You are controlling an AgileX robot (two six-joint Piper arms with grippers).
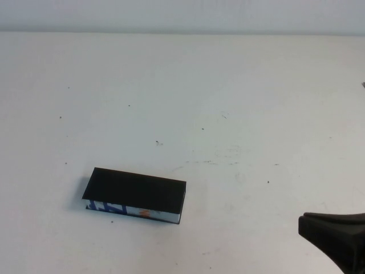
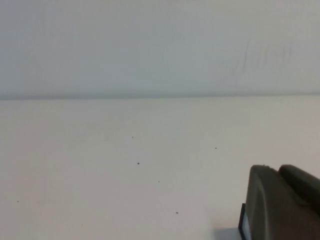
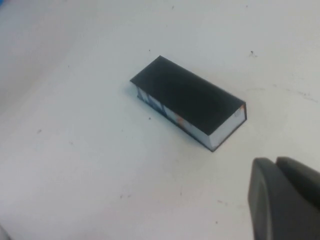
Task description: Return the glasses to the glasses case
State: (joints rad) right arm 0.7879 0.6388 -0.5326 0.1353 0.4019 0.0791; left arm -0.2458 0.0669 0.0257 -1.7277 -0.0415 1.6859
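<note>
Right of the case (image 1: 136, 197), which lies with its lid up, hangs the right gripper (image 1: 336, 234), well apart; left gripper (image 2: 282, 205) likewise clear. Jaws: both closed.

The glasses case (image 3: 189, 101) is seen just above the middle of the frame, lying closed on the white table (image 3: 75, 165) with its flat black lid up. It is set on a diagonal, one end toward the upper left and the other toward the right. Along its long side facing the lower left, a white edge printed with blue and orange marks is shown, and its right-hand end is pale. The right pincer (image 3: 285, 197) is seen as a dark grey form in the lower right corner, apart from the case. Small dark specks are scattered over the table.
</note>
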